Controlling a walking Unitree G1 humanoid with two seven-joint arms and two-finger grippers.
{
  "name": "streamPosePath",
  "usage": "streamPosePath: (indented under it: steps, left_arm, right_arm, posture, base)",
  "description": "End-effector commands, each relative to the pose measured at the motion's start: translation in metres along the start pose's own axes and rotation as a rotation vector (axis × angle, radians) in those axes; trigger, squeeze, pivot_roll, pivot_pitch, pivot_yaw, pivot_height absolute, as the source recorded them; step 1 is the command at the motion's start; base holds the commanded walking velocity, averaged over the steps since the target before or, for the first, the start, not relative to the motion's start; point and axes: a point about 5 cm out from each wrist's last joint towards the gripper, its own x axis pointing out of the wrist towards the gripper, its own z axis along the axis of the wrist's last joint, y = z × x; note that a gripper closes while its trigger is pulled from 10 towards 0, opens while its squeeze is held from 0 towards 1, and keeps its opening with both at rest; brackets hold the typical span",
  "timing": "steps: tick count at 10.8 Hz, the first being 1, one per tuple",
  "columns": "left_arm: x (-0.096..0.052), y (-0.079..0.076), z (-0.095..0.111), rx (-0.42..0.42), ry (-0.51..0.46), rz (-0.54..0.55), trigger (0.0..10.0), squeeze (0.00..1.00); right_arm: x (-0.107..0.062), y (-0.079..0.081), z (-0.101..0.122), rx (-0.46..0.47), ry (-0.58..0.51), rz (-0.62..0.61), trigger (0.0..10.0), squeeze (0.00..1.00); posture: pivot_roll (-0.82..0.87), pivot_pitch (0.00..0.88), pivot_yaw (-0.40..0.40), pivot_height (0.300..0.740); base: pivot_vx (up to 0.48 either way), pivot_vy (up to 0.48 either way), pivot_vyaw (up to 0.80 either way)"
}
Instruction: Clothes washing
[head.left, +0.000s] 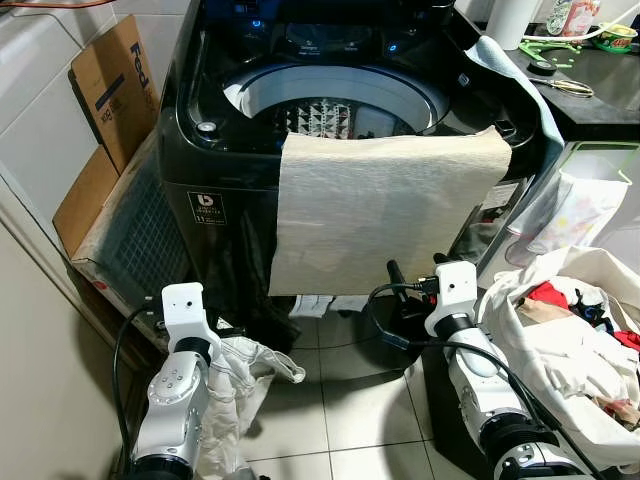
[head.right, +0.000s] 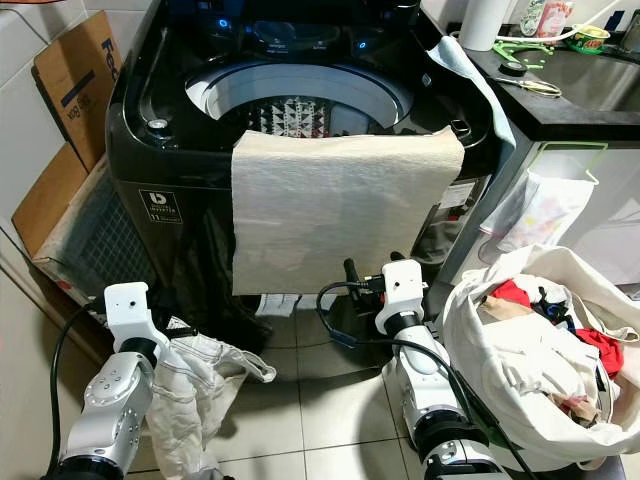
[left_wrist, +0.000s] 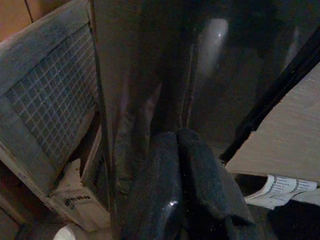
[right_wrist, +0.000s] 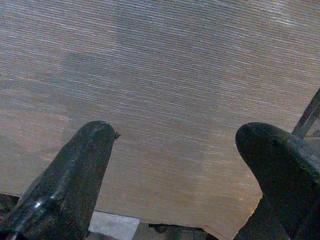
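A black top-loading washing machine (head.left: 230, 170) stands with its lid up and its drum (head.left: 330, 105) showing. A beige cloth (head.left: 380, 205) hangs over its front rim and down the front panel. My right gripper (head.left: 417, 270) is open in front of the cloth's lower part. In the right wrist view its fingers (right_wrist: 80, 170) are spread wide against the beige cloth (right_wrist: 175, 75). My left gripper (left_wrist: 177, 150) is low at the machine's left front corner. It is shut, and a pale crumpled garment (head.left: 240, 385) lies on the floor beside the arm.
A white laundry bag (head.left: 590, 400) heaped with clothes sits on the floor at right. Flattened cardboard (head.left: 110, 90) and a mesh panel (head.left: 150, 235) lean at the machine's left. A dark counter (head.left: 600, 90) with clutter is at the upper right. Papers (head.left: 320, 303) lie under the cloth.
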Motion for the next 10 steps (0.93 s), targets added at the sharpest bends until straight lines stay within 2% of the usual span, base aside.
streamPosePath:
  steps: [1, 5, 7, 10]
  left_arm:
    - [0.0054, -0.0042, 0.0139, 0.014, -0.065, -0.020, 10.0, 0.00]
    - [0.0057, -0.0056, 0.0125, 0.016, -0.063, -0.029, 10.0, 0.00]
    - [0.0031, -0.0077, 0.0100, 0.061, -0.074, -0.058, 10.0, 0.00]
    - [0.0010, -0.0095, 0.0068, 0.058, -0.067, -0.068, 10.0, 0.00]
  right_arm:
    - [0.0034, -0.0007, 0.0031, 0.002, -0.004, -0.006, 10.0, 0.00]
    - [0.0027, -0.0005, 0.0018, -0.003, 0.001, -0.005, 10.0, 0.00]
    - [0.0003, -0.0022, -0.0010, -0.004, 0.011, -0.008, 10.0, 0.00]
    - [0.0004, -0.0013, -0.0022, 0.000, 0.019, -0.007, 10.0, 0.00]
  posture:
    - [0.06, 0.000, -0.004, 0.740]
    - [0.06, 0.000, -0.004, 0.740]
    - [0.06, 0.000, -0.004, 0.740]
    - [0.06, 0.000, -0.007, 0.740]
  base:
    - [0.000, 0.000, 0.00]
    - [0.000, 0.000, 0.00]
    - [0.000, 0.000, 0.00]
    - [0.000, 0.000, 0.00]
